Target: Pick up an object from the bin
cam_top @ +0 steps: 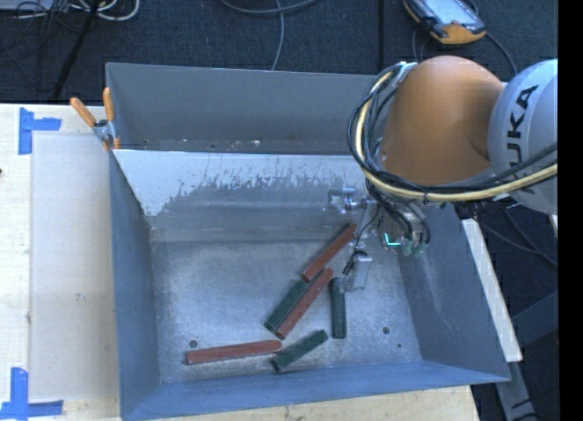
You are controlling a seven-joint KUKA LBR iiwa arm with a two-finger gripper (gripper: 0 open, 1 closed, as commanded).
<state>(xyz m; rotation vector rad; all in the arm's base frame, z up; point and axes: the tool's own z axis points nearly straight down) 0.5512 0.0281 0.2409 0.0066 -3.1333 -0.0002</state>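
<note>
Nearest the viewer and well off to the near-left of the gripper [356,270], a flat red-brown stick [233,353] lies along the front wall of the bin [137,255]. A short dark green stick [300,351] lies slantwise just off its right end, somewhat closer to the gripper.

Farther in, a dark green block [286,308] and a long red-brown stick [307,302] lie side by side, touching, both slanting up toward the gripper. A slim dark green stick [338,310] lies almost straight front to back, its far end just beneath the gripper. An upper red-brown stick [330,251] slants just beside the gripper and crowds its left side.

The gripper hangs low in the bin under the arm's orange cover [437,118], over the far end of the slim dark green stick. Whether it touches either stick cannot be told, nor whether its jaws stand apart or together.
</note>
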